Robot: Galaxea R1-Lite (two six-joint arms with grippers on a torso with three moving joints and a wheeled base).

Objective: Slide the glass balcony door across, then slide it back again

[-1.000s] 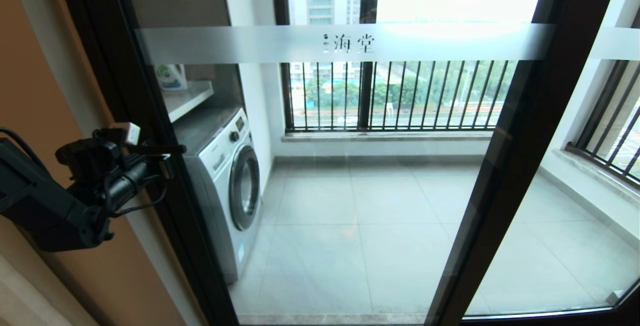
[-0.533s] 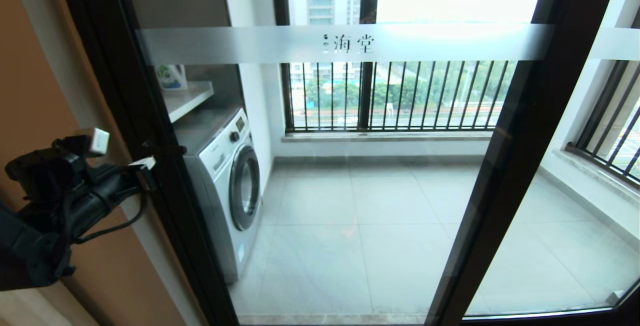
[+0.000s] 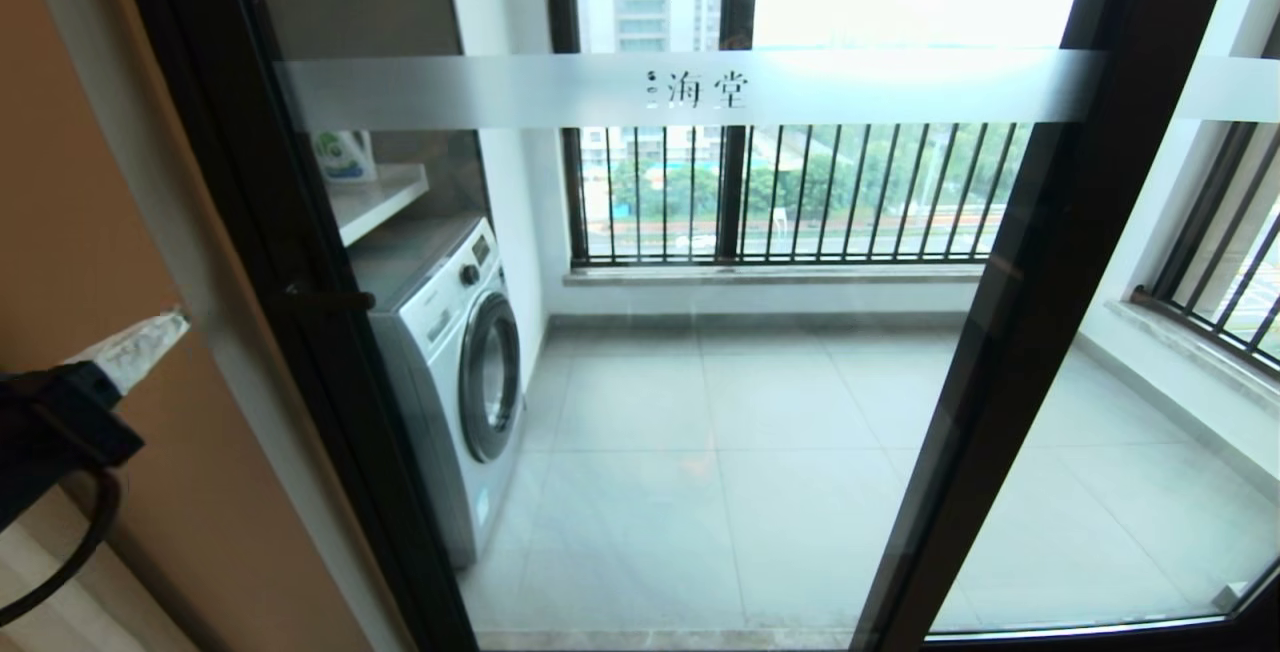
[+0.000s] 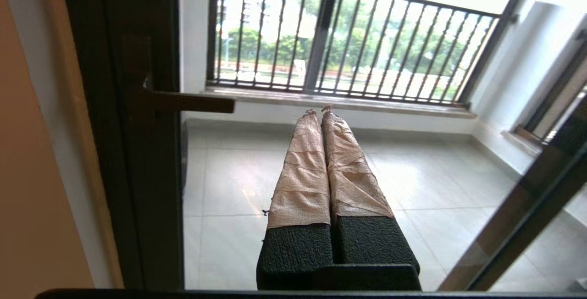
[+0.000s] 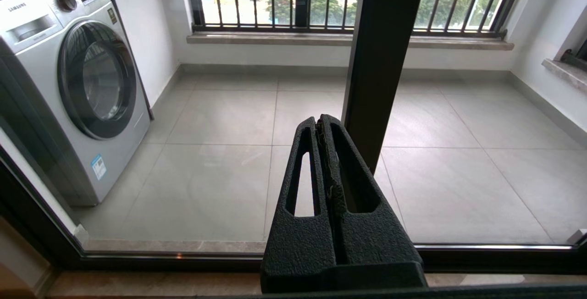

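Head view: left gripper [image 3: 150,332] pressed together, empty | handle [image 3: 330,297] to its right, on door [image 3: 700,332] | right gripper [image 5: 321,122] closed, parked

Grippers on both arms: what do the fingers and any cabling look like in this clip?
The left gripper has long fingers wrapped in creased beige tape over textured black bases; in the head view a black cable loops beneath it. The right gripper is bare textured black, each finger tapering, with a long slot cut through.
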